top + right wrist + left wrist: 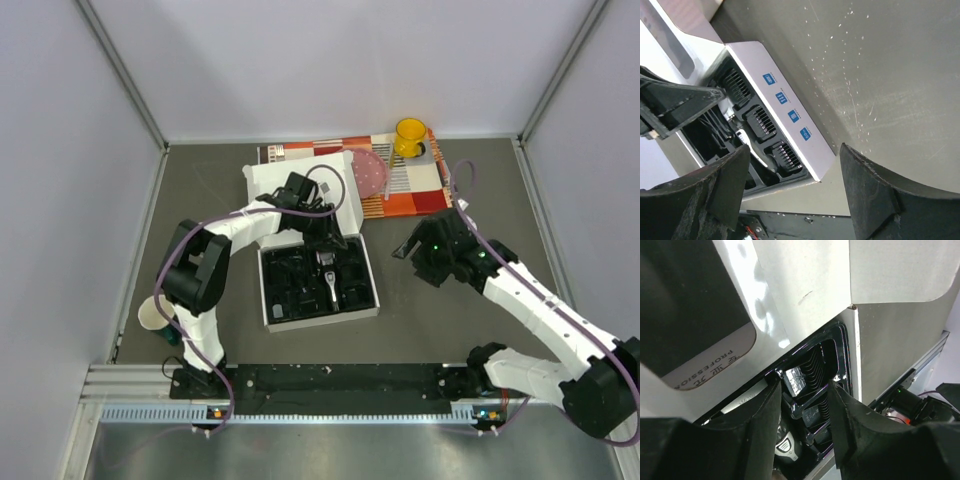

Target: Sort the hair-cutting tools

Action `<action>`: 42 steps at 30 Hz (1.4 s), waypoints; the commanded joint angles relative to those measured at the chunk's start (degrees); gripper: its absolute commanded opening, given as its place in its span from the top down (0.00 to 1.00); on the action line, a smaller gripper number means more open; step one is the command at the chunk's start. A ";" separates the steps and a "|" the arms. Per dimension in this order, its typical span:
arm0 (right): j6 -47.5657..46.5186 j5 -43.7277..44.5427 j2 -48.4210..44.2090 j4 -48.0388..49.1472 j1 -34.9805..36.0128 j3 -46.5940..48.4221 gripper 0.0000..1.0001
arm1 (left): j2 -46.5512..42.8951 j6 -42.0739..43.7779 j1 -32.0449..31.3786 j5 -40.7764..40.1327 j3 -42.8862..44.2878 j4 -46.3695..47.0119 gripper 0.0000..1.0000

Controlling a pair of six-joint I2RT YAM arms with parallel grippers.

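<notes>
The clipper (328, 280) lies in the middle pocket of a black moulded tray (290, 292) inside a white box (267, 322), which sits on the grey bench (430, 320). Its body shows a silver face with dark trim, and the rest of it blends into the tray. Its long axis runs from the far edge of the box toward the near edge, slightly slanted. The far end appears to carry the blade.

Three black guard combs (760, 122) with ribbed teeth sit one behind another in separate pockets along the box's right wall, beside the clipper. That wall's outer face bears four small blue labels (786, 106), their white marks too small to read. The open white lid (290, 185) lies at the far side of the box. Beside its dark window the letters "PROFESSION" can be read in the left wrist view, upside down, with a smaller line of print next to them that is not legible.

The left gripper (802, 407) hangs over the far part of the tray with its fingers spread and nothing between them, a comb showing through the gap. The right gripper (795, 150) is off to the right of the box above bare bench, fingers wide apart and empty.
</notes>
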 commanded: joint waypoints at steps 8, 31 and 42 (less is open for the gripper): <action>-15.54 -2.32 11.36 11.04 5.11 9.30 0.50 | -12.24 5.24 0.08 -12.08 0.32 -5.83 0.58; -27.42 -5.14 41.35 21.16 11.44 22.05 0.99 | -36.68 2.27 23.45 -31.78 -12.87 -10.14 0.61; -29.70 -1.63 34.68 17.20 11.27 27.93 0.96 | -30.37 -3.19 28.12 -28.09 -14.37 -6.19 0.59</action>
